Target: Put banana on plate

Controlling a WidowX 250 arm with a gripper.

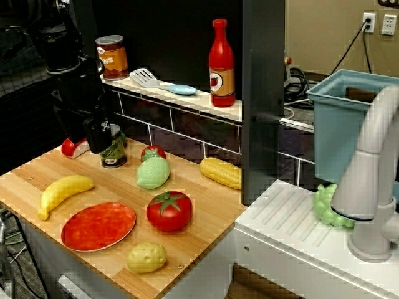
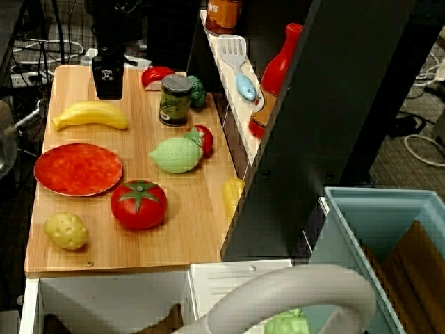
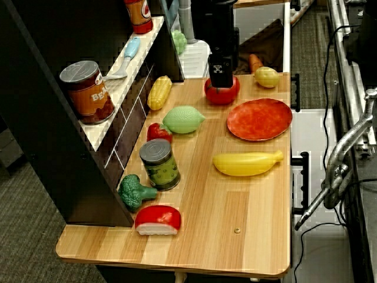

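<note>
Here my gripper (image 2: 108, 78) hangs above the far end of the wooden counter (image 2: 201, 229), holding nothing; I cannot tell for sure whether its fingers are shut. The banana (image 2: 91, 115) lies flat on the counter just in front of me, untouched. The plate (image 2: 78, 169) sits just beside the banana, bare, the two close but apart. A tomato (image 2: 139, 204) stands next to the plate, with a potato (image 2: 66, 231) near the counter's edge. A green can (image 2: 175, 99) stands to my side, by the shelf.
</note>
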